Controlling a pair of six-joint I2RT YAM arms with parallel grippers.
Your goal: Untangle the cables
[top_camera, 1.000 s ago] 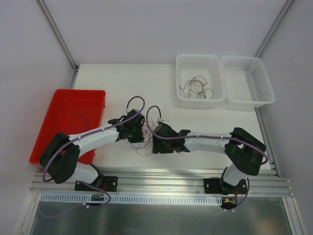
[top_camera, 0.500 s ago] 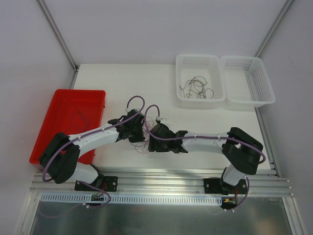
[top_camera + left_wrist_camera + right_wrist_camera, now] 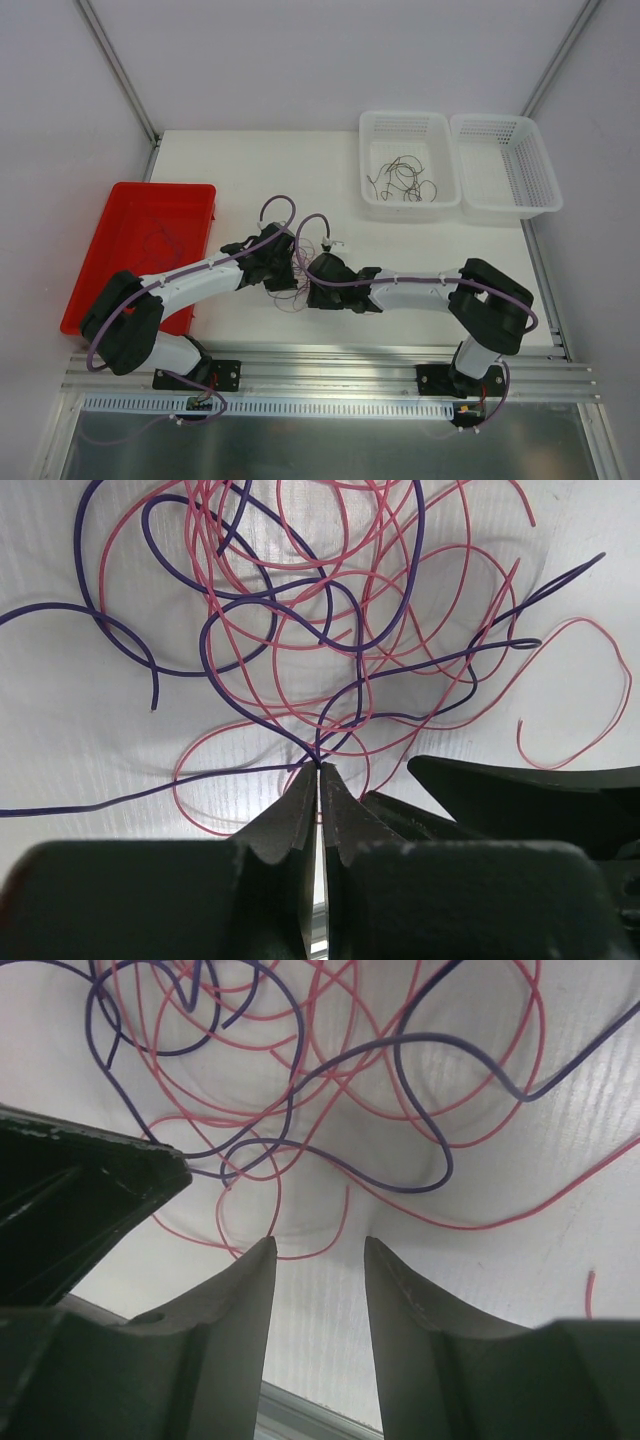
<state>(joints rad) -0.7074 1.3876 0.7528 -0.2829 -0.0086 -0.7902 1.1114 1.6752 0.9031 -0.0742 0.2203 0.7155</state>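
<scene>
Left end effector [image 3: 319, 771] is pressed together, pinching a purple strand of the cables [image 3: 329, 608] at its tips. I see my right end effector [image 3: 318, 1248] spread, holding nothing. Purple and pink cables lie tangled on the white tabletop [image 3: 70, 765] before both.

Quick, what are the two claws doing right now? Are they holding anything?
Left claw: closed, pinching a purple cable at its tips.
Right claw: open, holding nothing.
</scene>
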